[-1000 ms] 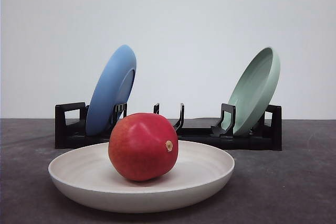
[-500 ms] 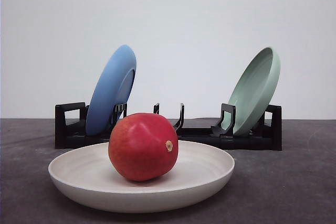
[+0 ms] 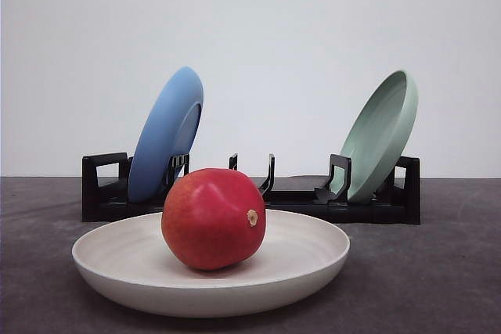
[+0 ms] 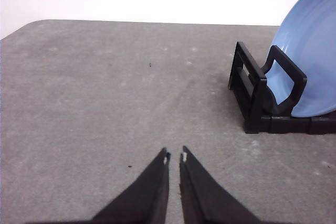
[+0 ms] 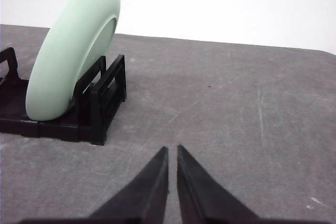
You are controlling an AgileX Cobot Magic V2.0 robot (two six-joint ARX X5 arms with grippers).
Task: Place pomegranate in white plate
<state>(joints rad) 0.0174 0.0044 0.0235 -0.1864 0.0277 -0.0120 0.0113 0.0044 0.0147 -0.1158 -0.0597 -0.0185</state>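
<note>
Left claw (image 4: pixel 174 157): tips together with only a thin slit between them, holding nothing, poised over bare grey worktop (image 4: pixel 105 103).
Right claw (image 5: pixel 172 150): tips likewise nearly touching, empty, above the worktop.
Rack (image 3: pixel 250 197): black, slotted, at the back of the worktop; its end posts lie near each claw in the wrist views.
Blue plate (image 3: pixel 166 132): stands tilted on edge in the rack's left end.
Green plate (image 3: pixel 382 134): stands tilted on edge in the rack's right end.
White plate (image 3: pixel 313 271): lies flat on the worktop, in front of the rack.
Pomegranate (image 3: pixel 211 218): red, sits inside the white plate, slightly left of its middle, tan stem nub facing right.
</note>
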